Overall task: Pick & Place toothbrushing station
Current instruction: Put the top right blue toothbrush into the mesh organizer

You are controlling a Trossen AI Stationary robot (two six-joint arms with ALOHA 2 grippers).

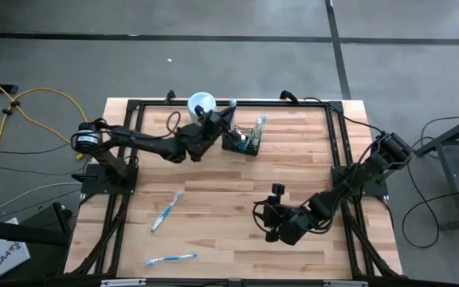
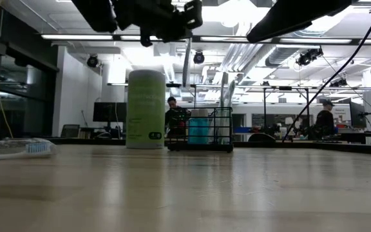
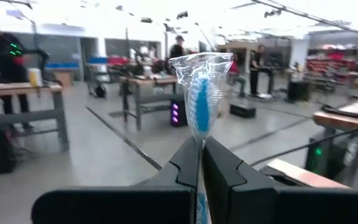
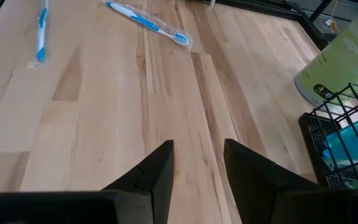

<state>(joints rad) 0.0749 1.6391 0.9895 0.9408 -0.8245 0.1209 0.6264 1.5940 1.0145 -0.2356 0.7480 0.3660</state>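
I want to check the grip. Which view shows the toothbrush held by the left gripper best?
Left wrist view: the wrapped toothbrush stands pinched between the left gripper fingers. Low view shows a thin upright sliver; high view barely shows it; right wrist view misses it.

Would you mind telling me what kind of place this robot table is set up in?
Probably an open robotics lab or workshop: exposed ceiling lights and ducts, workbenches with people behind, and a bare concrete floor around the pale wooden slatted table.
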